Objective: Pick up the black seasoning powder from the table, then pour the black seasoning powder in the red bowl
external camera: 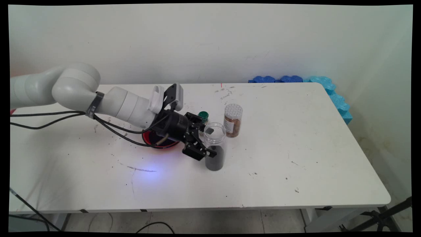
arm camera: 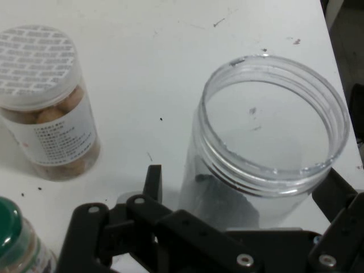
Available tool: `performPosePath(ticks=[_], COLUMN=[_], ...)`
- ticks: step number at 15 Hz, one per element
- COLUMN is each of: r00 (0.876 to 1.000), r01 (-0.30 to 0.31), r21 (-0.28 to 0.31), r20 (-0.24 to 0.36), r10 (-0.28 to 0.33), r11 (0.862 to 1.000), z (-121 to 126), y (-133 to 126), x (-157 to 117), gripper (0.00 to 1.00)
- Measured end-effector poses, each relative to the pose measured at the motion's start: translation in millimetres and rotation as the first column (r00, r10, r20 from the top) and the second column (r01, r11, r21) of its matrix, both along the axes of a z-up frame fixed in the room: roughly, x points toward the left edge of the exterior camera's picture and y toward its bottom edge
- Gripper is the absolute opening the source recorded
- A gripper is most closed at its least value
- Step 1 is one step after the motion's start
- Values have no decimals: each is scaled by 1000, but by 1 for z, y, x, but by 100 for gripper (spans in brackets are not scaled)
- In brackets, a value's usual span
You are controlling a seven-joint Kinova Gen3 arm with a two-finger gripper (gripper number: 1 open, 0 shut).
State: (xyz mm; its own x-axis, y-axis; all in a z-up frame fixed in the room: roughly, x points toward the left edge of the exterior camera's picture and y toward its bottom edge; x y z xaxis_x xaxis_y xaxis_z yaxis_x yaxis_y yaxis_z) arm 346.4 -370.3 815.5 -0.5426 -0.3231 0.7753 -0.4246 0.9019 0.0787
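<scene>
A clear lidless jar (external camera: pixel 215 136) with dark contents in its lower half stands upright on the white table (external camera: pixel 296 148). My gripper (external camera: pixel 208 141) reaches in from the left and is open, one finger on each side of the jar. In the hand view the jar (arm camera: pixel 273 142) sits between the fingers of the gripper (arm camera: pixel 247 182). A strip of table shows between the left fingertip (arm camera: pixel 153 179) and the jar wall, while the right finger lies close against the jar.
A white-lidded jar of brown pieces (external camera: pixel 233 121) (arm camera: pixel 48 114) stands just behind the clear jar. A small green-lidded jar (external camera: pixel 203 116) (arm camera: pixel 14 239) is beside the hand. A red bowl (external camera: pixel 154 141) lies under the wrist. Blue foam blocks (external camera: pixel 329 89) line the far right corner.
</scene>
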Motion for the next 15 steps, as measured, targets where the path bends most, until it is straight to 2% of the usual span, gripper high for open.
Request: performPosePath(ticks=[5, 6, 11, 15], r00=[1000, 1000, 1000, 999], r01=[-1, -2, 1, 0], r21=[6, 7, 13, 16], r20=[-10, -12, -24, -34], r10=[2, 2, 0, 1], r11=[1000, 1000, 1000, 1000], z=[-3, -3, 1, 15], y=[-3, -3, -3, 1], x=[-3, -4, -3, 5], gripper=[100, 0, 0, 0])
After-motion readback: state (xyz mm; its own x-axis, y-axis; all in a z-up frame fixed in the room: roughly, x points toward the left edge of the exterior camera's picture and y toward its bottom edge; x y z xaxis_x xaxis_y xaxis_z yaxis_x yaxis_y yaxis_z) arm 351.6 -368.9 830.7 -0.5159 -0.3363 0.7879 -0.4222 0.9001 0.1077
